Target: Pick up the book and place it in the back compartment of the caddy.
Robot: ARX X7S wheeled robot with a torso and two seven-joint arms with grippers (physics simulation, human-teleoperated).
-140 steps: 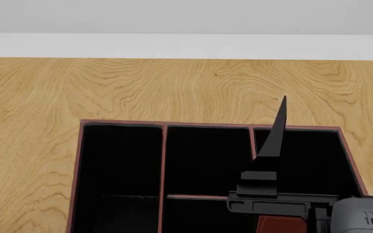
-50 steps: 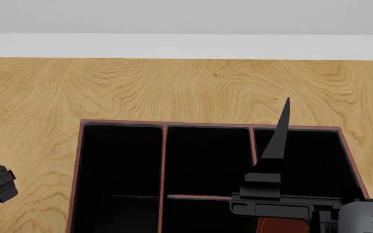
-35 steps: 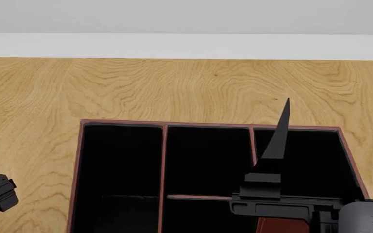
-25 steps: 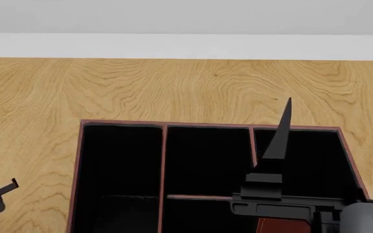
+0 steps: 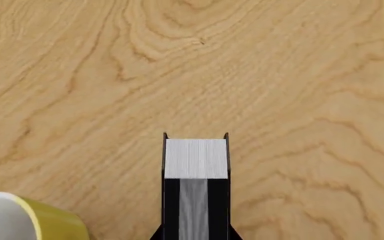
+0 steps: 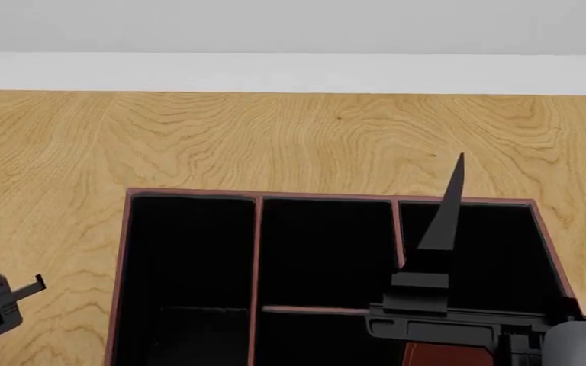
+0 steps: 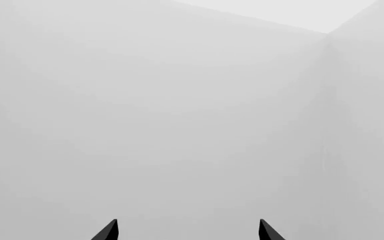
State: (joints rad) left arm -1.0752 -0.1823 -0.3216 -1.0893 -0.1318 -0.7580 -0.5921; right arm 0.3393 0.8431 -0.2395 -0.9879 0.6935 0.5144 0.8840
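Book (image 5: pixel 196 159), held edge-on between the left gripper's (image 5: pixel 196 200) closed fingers: probably light, stiff, slippery-covered, best clamped across both covers; right gripper (image 7: pixel 188 231) splayed, empty.

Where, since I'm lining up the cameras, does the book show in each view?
Left wrist view: book mid-frame, white page edge facing the camera.
Head view: cannot make it out; the caddy fills the middle.
Right wrist view: not in it.
Shared landmark: wooden table, in left wrist and head views only.

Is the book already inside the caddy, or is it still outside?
Outside. The left gripper holds the book over bare wooden table; the caddy compartments look empty.
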